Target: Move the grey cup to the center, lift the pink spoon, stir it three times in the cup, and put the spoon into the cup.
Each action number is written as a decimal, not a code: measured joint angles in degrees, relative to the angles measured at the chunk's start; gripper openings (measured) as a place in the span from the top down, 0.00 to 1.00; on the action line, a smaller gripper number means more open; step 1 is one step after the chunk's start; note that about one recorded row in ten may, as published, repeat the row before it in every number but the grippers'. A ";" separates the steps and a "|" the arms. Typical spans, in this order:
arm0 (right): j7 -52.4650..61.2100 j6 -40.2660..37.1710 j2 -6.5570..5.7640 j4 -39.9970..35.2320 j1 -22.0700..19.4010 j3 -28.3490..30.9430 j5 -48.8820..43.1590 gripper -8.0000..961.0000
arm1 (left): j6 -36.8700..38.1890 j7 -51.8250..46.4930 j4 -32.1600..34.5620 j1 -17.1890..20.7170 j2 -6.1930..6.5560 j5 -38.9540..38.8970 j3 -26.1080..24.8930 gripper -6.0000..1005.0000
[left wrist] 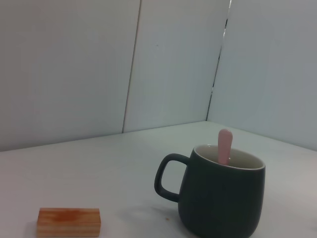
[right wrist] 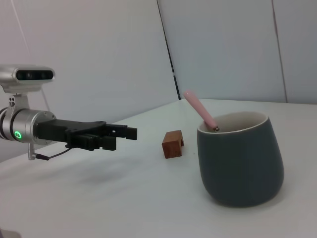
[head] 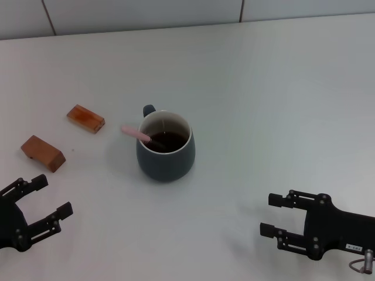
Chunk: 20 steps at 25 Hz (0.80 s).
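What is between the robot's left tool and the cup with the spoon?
Nothing visible. Bare table lies between the left tool and the grey cup, with the pink spoon inside. Two wooden blocks sit off to the side.

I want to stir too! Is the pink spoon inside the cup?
Yes, in. The pink spoon leans in the grey cup, its handle sticking out over the rim.

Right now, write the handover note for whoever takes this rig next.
Left pincer: open, empty, low at the near left of the table.
Right pincer: open, empty, near right.
Cup: upright mid-table, dark liquid inside, handle turned to the far side.
Spoon: standing in the cup, pink end leaning out over the rim toward the left.
Two wooden blocks lie left of the cup.
Done: spoon is in the cup.
Left: nothing visible; both arms are clear of the cup.
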 joint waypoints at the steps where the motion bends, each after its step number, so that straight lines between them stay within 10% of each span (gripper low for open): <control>1: -0.06 0.14 0.02 0.21 0.11 -0.05 0.00 0.31 | 0.01 -0.05 0.00 -0.05 0.00 0.00 0.00 0.17; 20: -0.18 -0.16 0.01 0.41 0.34 -0.07 0.17 0.31 | 0.44 -0.17 0.29 -1.54 -0.61 0.49 0.54 0.17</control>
